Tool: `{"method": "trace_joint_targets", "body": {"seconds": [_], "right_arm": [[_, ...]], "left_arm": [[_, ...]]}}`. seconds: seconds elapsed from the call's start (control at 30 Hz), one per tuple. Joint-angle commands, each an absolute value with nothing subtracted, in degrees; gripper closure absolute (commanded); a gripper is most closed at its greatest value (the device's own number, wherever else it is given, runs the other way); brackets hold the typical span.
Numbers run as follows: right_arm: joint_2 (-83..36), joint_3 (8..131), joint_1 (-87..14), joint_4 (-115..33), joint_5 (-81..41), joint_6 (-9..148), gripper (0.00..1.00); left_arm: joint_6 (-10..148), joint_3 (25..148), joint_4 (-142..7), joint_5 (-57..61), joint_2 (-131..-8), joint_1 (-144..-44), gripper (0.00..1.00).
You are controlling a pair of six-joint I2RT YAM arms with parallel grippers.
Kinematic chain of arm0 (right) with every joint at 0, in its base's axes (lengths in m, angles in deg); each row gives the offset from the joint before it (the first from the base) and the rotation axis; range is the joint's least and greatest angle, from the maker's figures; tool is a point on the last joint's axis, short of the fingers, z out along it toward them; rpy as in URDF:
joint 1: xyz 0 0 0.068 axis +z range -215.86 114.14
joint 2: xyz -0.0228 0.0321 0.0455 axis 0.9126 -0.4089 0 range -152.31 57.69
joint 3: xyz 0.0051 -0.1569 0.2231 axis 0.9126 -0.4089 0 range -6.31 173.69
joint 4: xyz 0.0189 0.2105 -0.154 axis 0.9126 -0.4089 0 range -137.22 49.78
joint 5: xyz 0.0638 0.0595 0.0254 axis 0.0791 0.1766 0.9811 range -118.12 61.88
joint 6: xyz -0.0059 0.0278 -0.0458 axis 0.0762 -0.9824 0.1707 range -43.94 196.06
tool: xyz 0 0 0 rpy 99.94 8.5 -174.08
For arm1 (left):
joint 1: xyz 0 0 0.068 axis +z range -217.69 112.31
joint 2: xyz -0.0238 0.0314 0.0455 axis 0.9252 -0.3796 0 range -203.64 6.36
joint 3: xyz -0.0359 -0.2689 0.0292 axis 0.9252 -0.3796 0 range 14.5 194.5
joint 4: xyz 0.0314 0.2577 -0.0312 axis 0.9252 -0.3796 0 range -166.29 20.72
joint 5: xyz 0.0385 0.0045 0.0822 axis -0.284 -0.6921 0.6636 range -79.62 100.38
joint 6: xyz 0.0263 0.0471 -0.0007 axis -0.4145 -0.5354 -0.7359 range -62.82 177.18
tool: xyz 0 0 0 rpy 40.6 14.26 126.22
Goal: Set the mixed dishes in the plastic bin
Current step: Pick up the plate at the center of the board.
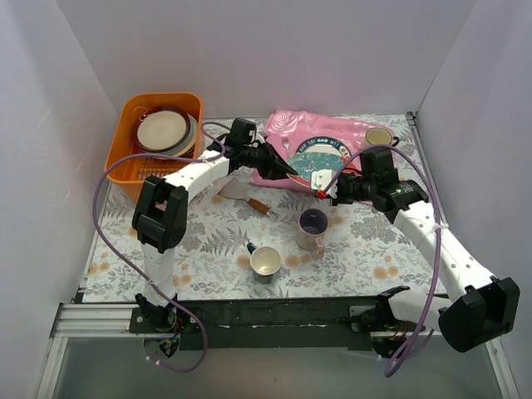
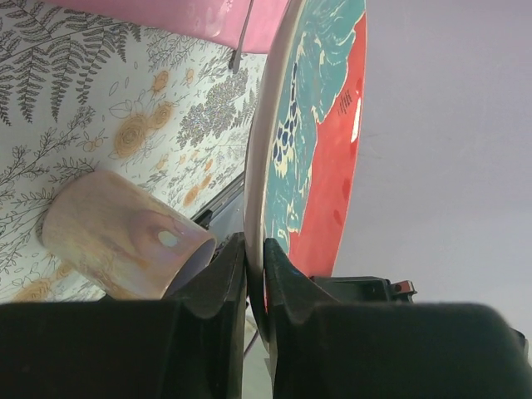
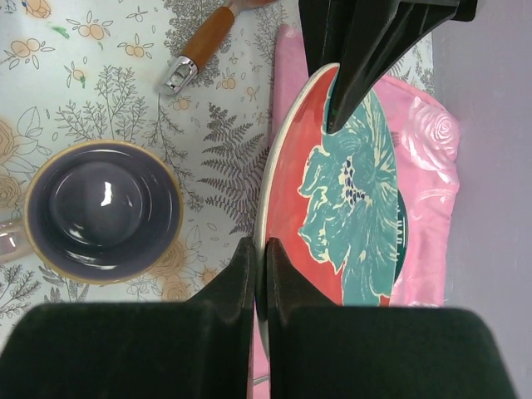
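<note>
red-rimmed teal plate (image 1: 316, 156): at 1 o'clock on the floral table (image 1: 208, 241) seen from overhead, over the pink cloth (image 1: 291, 125) and pinched at two points of its rim; whether it touches the pink cloth cannot be told
left gripper (image 2: 255, 259): jaws drawn together on the plate's rim at its 8 o'clock edge, one finger on each face
right gripper (image 3: 259, 264): clamped on the same rim at its 5 o'clock edge, with the left gripper facing it across the teal flower
plastic bin (image 1: 121, 162): orange, at 10 o'clock by the left wall, holding a stack of dishes with a beige bowl (image 1: 162, 130) on top
lilac mug (image 1: 313, 229): upright at 4 o'clock, mouth up, near the right gripper
grey-white mug (image 1: 266, 261): upright at 6 o'clock, apart from the lilac mug
spatula (image 1: 247, 197): wooden-handled, flat on the table near its centre, beside the left gripper
cream mug (image 1: 378, 135): at 2 o'clock, by the pink cloth's far right corner
</note>
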State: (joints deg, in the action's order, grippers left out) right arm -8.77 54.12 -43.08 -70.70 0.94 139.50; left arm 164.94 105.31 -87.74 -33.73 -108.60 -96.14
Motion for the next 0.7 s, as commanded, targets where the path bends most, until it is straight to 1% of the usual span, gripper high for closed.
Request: {"method": "trace_joint_targets", "body": {"seconds": [0.0, 0.07, 0.13, 0.17, 0.23, 0.27, 0.33, 0.37, 0.43, 0.47, 0.5, 0.57, 0.67], "right_arm": [[-5.6, 57.3, -43.2, -64.1, 4.1, 139.0, 0.99], [-4.7, 56.9, -43.1, -63.9, 4.2, 138.3, 0.97], [-4.1, 56.3, -43.2, -63.3, 4.2, 137.1, 0.88], [-3.5, 56.2, -43.2, -62.5, 4.2, 135.8, 0.81], [-3.0, 55.7, -43.3, -61.4, 4.5, 134.1, 0.74], [-2.3, 55.3, -43.3, -60.0, 4.9, 131.7, 0.66], [-1.6, 55.0, -43.3, -59.2, 5.5, 129.9, 0.58], [-1.1, 55.0, -43.3, -58.9, 6.4, 129.2, 0.49], [-0.8, 55.0, -43.4, -58.2, 7.2, 127.0, 0.36], [-0.2, 55.0, -43.4, -57.8, 7.7, 126.2, 0.24], [-0.1, 55.0, -43.4, -56.5, 7.9, 124.3, 0.20], [0.6, 55.1, -43.6, -55.2, 8.5, 122.3, 0.17], [0.9, 55.2, -44.2, -52.3, 9.5, 117.3, 0.15]], "left_arm": [[161.1, 107.7, -80.2, -38.8, -105.3, -96.7, 1.00], [161.2, 107.1, -75.9, -39.9, -104.5, -96.2, 1.00], [161.6, 106.6, -73.3, -41.1, -102.9, -95.1, 1.00], [161.4, 106.3, -71.3, -41.3, -102.3, -94.8, 1.00], [161.2, 106.1, -70.1, -41.7, -100.8, -93.5, 1.00], [161.1, 106.0, -69.6, -41.9, -100.3, -93.1, 1.00], [160.9, 105.3, -67.8, -42.2, -98.7, -91.7, 1.00], [160.9, 104.9, -67.1, -42.3, -98.2, -91.2, 1.00], [160.3, 104.2, -66.8, -42.3, -96.7, -89.5, 1.00], [160.2, 104.0, -67.1, -42.3, -96.1, -88.9, 1.00], [159.8, 103.6, -67.2, -42.4, -95.7, -88.2, 1.00], [159.2, 103.4, -67.5, -42.4, -94.0, -86.2, 1.00], [157.8, 102.8, -68.4, -41.7, -91.8, -83.6, 1.00]]}}
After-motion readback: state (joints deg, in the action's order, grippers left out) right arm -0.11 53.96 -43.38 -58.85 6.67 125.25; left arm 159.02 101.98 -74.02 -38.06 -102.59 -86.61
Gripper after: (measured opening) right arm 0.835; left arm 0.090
